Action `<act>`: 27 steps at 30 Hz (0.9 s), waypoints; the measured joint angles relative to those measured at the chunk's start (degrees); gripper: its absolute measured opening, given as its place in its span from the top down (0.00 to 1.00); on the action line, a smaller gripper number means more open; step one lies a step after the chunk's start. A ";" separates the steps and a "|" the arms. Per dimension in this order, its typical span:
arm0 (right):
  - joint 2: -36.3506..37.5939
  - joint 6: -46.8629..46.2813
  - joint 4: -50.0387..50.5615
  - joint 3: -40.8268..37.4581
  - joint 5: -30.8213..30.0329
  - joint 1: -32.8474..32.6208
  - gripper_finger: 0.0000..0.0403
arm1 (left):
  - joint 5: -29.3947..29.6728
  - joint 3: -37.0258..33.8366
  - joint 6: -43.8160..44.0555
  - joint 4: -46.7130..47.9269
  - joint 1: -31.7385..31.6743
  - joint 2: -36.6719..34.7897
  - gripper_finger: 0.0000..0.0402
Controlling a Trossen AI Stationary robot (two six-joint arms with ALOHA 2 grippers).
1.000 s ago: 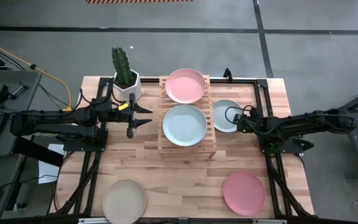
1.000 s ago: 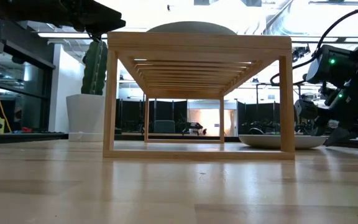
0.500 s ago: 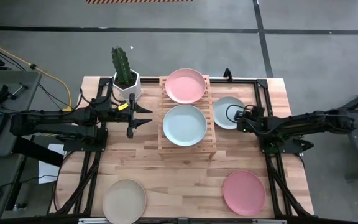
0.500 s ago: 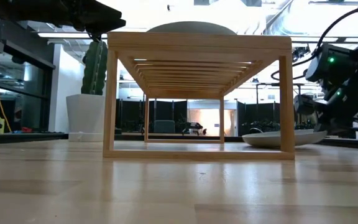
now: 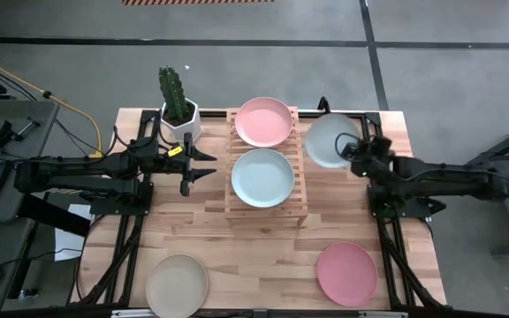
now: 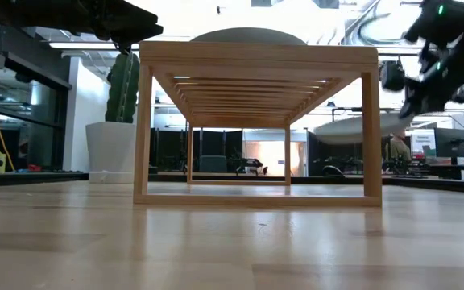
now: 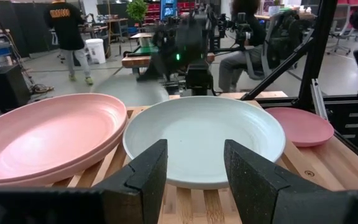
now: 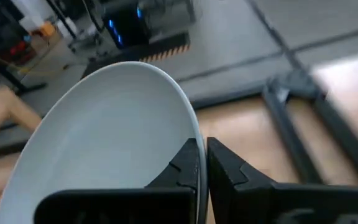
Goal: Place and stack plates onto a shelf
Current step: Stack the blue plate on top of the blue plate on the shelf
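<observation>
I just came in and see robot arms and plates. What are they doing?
The right gripper is pinching the rim of a mint green plate and holding it up off the table, beside the wooden shelf. A pink plate and another green plate sit on the shelf. The left gripper, open, waits by the cactus pot. A beige plate and a second pink plate lie on the table.

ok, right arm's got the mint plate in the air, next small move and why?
Probably carry it up and over toward the shelf. The right gripper is shut on the rim of the lifted mint plate, which hangs clear of the table beside the rack, below its top in the low view. The mint plate on the shelf is the likely stacking spot.
</observation>
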State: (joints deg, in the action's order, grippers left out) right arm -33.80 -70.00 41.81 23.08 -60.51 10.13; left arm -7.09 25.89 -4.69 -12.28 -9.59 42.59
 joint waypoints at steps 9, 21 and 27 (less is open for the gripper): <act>2.77 21.02 -5.28 16.96 0.36 -0.25 1.00 | 0.00 0.00 0.00 -0.02 0.00 0.00 0.63; -18.87 34.05 -26.11 23.52 21.43 -7.47 1.00 | 0.00 0.02 0.17 -0.98 -0.01 -0.01 0.63; -27.58 35.28 -26.55 29.65 21.52 -10.26 1.00 | 0.00 0.00 0.13 -0.96 -0.02 0.00 0.63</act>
State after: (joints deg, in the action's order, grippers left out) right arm -61.38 -34.72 15.26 52.73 -38.99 -0.13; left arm -7.09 25.89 -4.56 -13.23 -9.61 42.59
